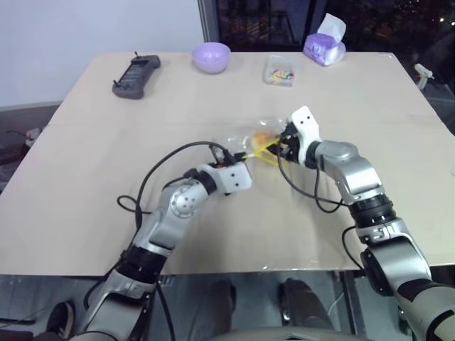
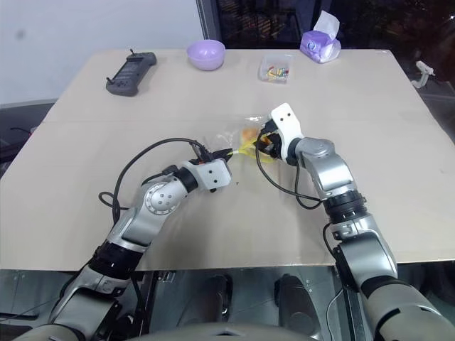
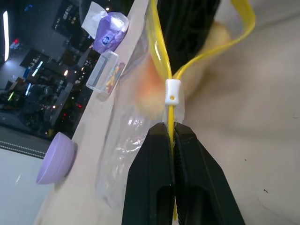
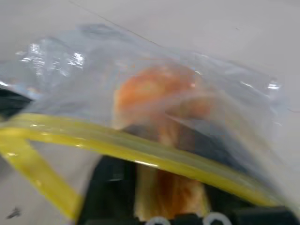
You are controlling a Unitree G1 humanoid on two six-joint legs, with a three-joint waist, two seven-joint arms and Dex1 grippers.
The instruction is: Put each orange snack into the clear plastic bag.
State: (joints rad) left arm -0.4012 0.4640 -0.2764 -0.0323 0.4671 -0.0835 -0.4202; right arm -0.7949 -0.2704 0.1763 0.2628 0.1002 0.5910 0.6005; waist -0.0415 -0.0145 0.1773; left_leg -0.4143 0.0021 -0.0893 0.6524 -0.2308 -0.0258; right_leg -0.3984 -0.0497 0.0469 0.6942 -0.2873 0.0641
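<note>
The clear plastic bag [image 1: 240, 136] lies crumpled at the middle of the table, its yellow strip [image 3: 158, 51] pulled up into an open loop. My left gripper [image 3: 171, 129] is shut on that strip just below its white slider [image 3: 172, 91]. An orange snack [image 4: 159, 98] sits inside the bag, seen through the plastic, also as the orange patch [image 1: 262, 137]. My right gripper [image 1: 281, 145] reaches into the bag's mouth from the right. Its black fingers [image 4: 110, 187] stand apart on either side of the snack's near end.
Along the far edge stand a lilac bowl [image 1: 211, 57], a small clear box [image 1: 279, 71] with colourful bits and a purple tissue pack [image 1: 324, 46]. A black controller [image 1: 136, 77] lies at the far left. A white object [image 1: 424, 73] lies off the table's right edge.
</note>
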